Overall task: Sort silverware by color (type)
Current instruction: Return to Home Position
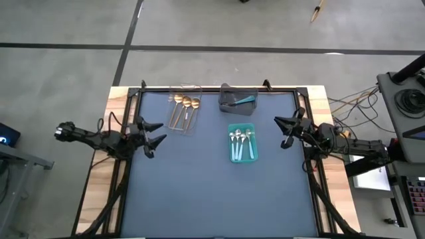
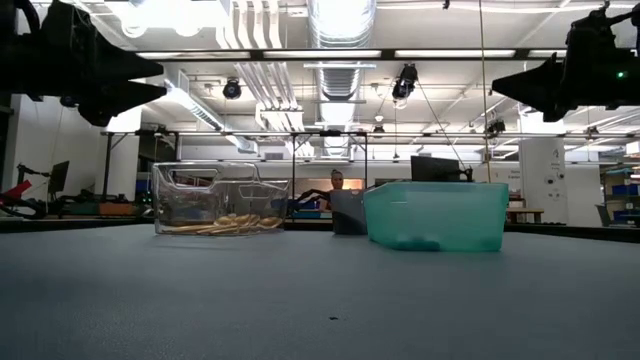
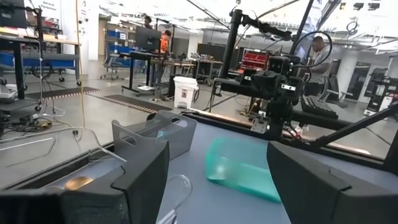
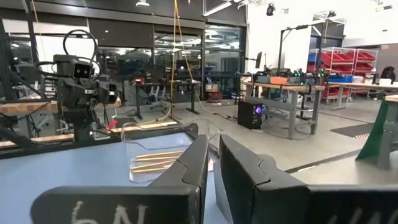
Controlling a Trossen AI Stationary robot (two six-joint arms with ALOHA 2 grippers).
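Note:
The silverware lies sorted in three bins at the far half of the table. Gold spoons (image 1: 186, 103) lie in the clear bin (image 1: 174, 119). Silver spoons with light-blue handles (image 1: 242, 138) lie in the teal bin (image 1: 242, 159). A teal-handled spoon (image 1: 244, 101) lies in the grey bin (image 1: 229, 91). My left gripper (image 1: 158, 133) hovers open near the table's left edge, level, pointing toward the right, with nothing between its fingers (image 3: 140, 168). My right gripper (image 1: 284, 131) hovers near the right edge, pointing left, its fingers (image 4: 193, 155) shut on nothing.
A black frame (image 1: 212, 87) borders the dark mat, with wooden table edges beyond it. Bare mat (image 1: 212, 199) fills the near half of the table. In the low view the clear bin (image 2: 222, 200), grey bin (image 2: 347, 212) and teal bin (image 2: 435, 215) stand in a row.

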